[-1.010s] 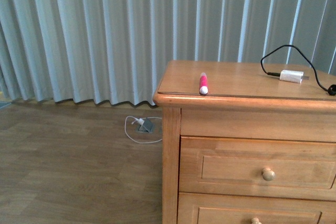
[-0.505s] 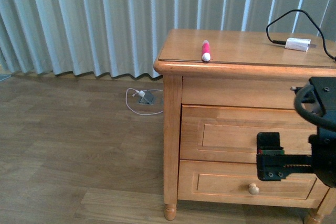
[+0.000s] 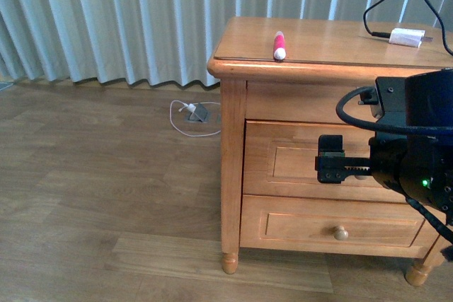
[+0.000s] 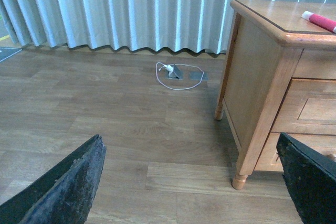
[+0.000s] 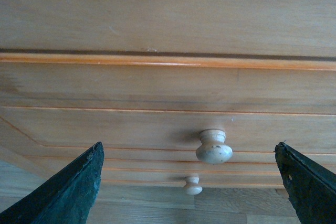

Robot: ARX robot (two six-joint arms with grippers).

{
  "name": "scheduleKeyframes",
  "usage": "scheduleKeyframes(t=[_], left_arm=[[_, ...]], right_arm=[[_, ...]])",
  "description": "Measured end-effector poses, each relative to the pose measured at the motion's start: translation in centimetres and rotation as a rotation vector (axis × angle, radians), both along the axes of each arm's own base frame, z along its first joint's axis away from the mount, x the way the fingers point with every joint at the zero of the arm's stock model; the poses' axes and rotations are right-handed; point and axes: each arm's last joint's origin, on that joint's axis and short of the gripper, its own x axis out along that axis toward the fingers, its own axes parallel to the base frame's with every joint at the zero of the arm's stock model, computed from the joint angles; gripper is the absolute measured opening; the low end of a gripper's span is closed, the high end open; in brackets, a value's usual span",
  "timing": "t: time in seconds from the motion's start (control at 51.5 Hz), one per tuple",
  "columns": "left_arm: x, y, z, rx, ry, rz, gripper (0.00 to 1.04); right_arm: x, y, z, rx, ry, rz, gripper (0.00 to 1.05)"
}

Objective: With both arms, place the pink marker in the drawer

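The pink marker (image 3: 279,44) lies untouched on the cabinet top (image 3: 333,40) near its front edge, above the right gripper (image 5: 188,145). The drawer (image 3: 297,160) is shut. Its knob (image 5: 214,147) sits ahead of that gripper, slightly off centre between the wide-spread jaws and not yet gripped. The left gripper (image 4: 189,137), also spread and empty, hangs over the floor (image 4: 105,103), with the marker well off to its side. If the jaws close off centre, they may slip off the round knob, and a skewed pull could jam the drawer. Compared with half a second ago, the right arm is higher and further across the drawer front. The marker has not moved.
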Motion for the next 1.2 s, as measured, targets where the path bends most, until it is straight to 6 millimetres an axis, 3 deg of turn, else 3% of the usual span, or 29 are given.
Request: scheduleKeyframes(t=[0.272,0.854,1.204], left_arm=[[0.0,0.0,0.0,0.0,0.0,0.0,0.99],[0.0,0.0,0.0,0.0,0.0,0.0,0.99],[0.0,0.0,0.0,0.0,0.0,0.0,0.99]], right_arm=[[1.7,-0.5,-1.5,-0.018,0.012,-0.011,0.96],[2.6,-2.0,-3.7,-0.046,0.053,-0.037,0.96],[2.6,-2.4,-3.8,-0.056,0.052,-0.042,0.42]])
